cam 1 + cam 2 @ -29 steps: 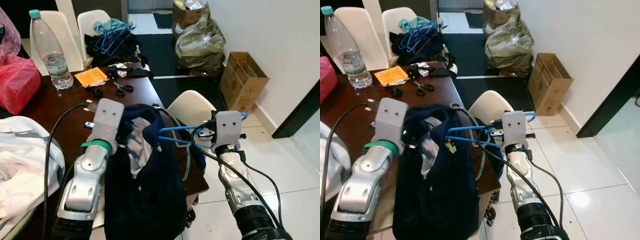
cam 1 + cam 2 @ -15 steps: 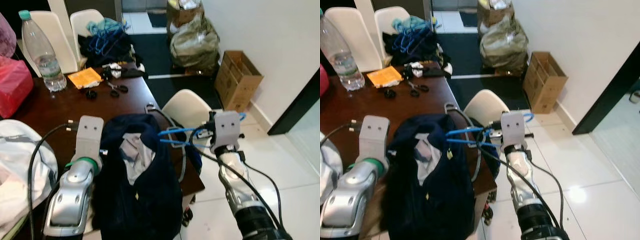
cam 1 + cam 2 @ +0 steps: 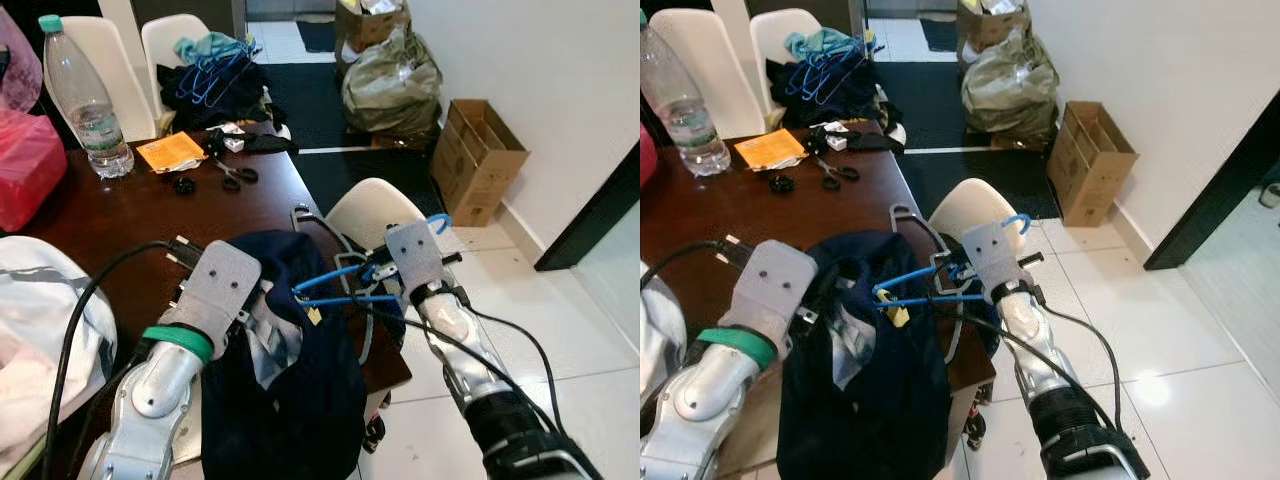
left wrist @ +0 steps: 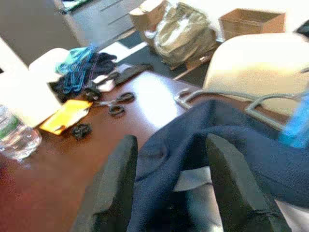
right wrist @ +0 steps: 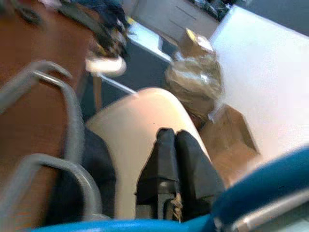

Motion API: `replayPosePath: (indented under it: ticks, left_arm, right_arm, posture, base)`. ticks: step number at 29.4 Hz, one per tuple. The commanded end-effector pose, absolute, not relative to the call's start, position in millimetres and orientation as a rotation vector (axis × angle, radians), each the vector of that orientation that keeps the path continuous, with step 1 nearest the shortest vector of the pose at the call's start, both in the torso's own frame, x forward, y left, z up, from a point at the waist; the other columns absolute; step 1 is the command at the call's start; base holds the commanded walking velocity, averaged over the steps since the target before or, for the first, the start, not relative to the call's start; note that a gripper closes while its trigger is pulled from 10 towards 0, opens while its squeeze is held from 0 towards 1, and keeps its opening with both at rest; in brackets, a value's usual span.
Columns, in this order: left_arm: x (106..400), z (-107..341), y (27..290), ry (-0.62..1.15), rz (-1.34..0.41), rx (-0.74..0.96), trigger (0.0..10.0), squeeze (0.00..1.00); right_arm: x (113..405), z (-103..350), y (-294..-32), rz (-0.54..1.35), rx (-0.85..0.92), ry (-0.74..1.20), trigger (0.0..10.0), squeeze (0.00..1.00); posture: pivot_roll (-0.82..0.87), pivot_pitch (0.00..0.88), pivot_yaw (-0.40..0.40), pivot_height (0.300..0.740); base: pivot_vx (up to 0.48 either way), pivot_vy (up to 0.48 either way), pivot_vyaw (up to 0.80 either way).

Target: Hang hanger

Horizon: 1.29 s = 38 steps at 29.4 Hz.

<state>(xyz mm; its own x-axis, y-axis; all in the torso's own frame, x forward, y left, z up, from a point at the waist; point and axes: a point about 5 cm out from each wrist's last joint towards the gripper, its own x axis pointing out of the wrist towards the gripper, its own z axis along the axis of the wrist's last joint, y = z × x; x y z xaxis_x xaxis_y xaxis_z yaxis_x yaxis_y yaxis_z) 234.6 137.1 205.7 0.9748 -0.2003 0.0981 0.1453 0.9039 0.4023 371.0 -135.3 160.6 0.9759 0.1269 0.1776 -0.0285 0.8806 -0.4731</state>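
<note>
Left eye view: cluttered wooden table [image 3: 120, 215]

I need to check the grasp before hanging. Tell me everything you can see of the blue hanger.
The blue hanger is thin, likely plastic-coated wire. It lies roughly level over the table edge. Its near end is outside the collar of the dark navy garment; its hook curls up past the right gripper, whose fingers are shut at its neck. The left gripper straddles the garment's collar, open.
</note>
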Motion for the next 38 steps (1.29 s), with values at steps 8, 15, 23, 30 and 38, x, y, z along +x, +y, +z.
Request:
replayPosePath:
  ticks: [8,15,23,30,38]
  left_arm:
    - [197,197,136,-0.033,-0.381,0.087,10.0,1.00]
    - [210,178,118,0.094,-0.556,0.018,10.0,1.00]
    - [241,155,120,0.219,-0.591,0.158,10.0,1.00]
    - [259,137,126,0.280,-0.666,0.317,10.0,0.00]
    - [276,129,133,0.241,-0.636,0.449,0.0,0.00]
  right_arm:
    - [386,158,-162,-0.098,-0.490,-0.079,10.0,0.00]
    - [388,164,-159,-0.118,-0.433,-0.121,10.0,0.00]
    - [383,186,-158,-0.109,-0.302,-0.274,10.0,0.00]
    - [380,190,-152,-0.073,-0.284,-0.322,10.0,0.00]
    - [378,188,-150,-0.068,-0.268,-0.327,10.0,0.00]
  posture:
    - [0.09,0.124,-0.018,0.740]
    - [0.07,0.130,-0.013,0.740]
    - [0.04,0.141,0.002,0.740]
    - [0.02,0.147,0.012,0.740]
    - [0.02,0.147,0.019,0.740]
  base:
    - [0.000,0.000,0.00]
    - [0.000,0.000,0.00]
    - [0.000,0.000,0.00]
    - [0.000,0.000,0.00]
    - [0.000,0.000,0.00]
